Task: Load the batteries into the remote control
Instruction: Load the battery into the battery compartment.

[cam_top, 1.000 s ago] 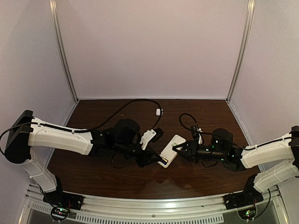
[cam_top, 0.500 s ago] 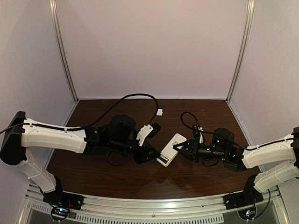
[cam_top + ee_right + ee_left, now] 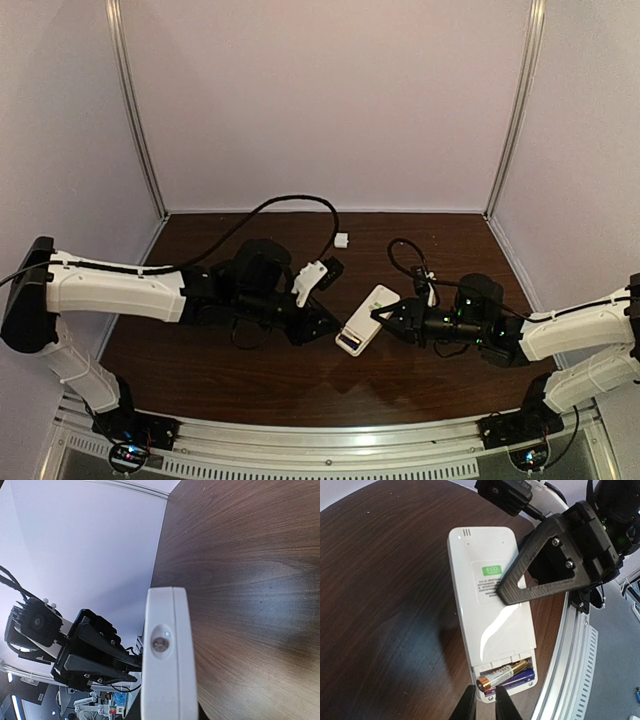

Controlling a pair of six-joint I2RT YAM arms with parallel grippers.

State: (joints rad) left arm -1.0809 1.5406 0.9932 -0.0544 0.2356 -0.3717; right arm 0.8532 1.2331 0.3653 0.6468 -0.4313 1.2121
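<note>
**Top external view.** The remote control (image 3: pixel 364 320) sits slanted at mid-table (image 3: pixel 250 385), between my two arms. My right gripper (image 3: pixel 386 316) meets its right long side. My left gripper (image 3: pixel 327 327) is just beside its near end.

**Left wrist view.** The remote is back-up, with its battery bay uncovered at the end nearest my left fingertips (image 3: pixel 503 706). Two batteries (image 3: pixel 503 673) occupy the bay, and the upper one lies askew across the lower. My left fingers stand narrowly apart with nothing between them, just short of the bay. One black right finger (image 3: pixel 545 575) lies across the remote's back, clamping it.

**Right wrist view.** The remote appears end-on, emitter window facing the camera. It hides my right fingers only partly.
</note>
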